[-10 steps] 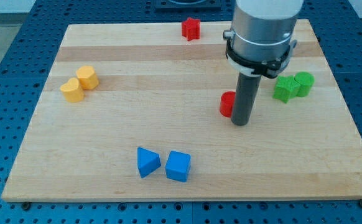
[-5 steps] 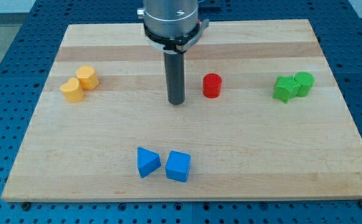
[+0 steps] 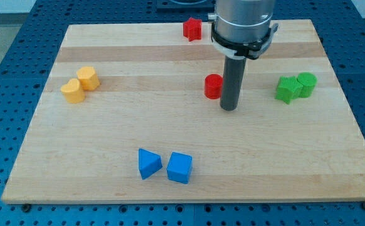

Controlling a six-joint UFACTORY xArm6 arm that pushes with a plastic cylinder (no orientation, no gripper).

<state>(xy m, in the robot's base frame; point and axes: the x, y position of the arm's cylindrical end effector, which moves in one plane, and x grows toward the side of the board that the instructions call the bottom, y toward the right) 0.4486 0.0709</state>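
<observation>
camera view: my tip (image 3: pixel 229 107) now right of red cylinder (image 3: pixel 213 86)

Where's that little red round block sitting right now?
The red cylinder sits near the board's middle, slightly toward the view's right, just left of my tip, below the other red block.

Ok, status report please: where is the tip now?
My tip down on the board, just right of the red cylinder. Contact unclear. Other blocks well apart.

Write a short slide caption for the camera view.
My tip rests beside the red cylinder, on its right in the view.
</observation>
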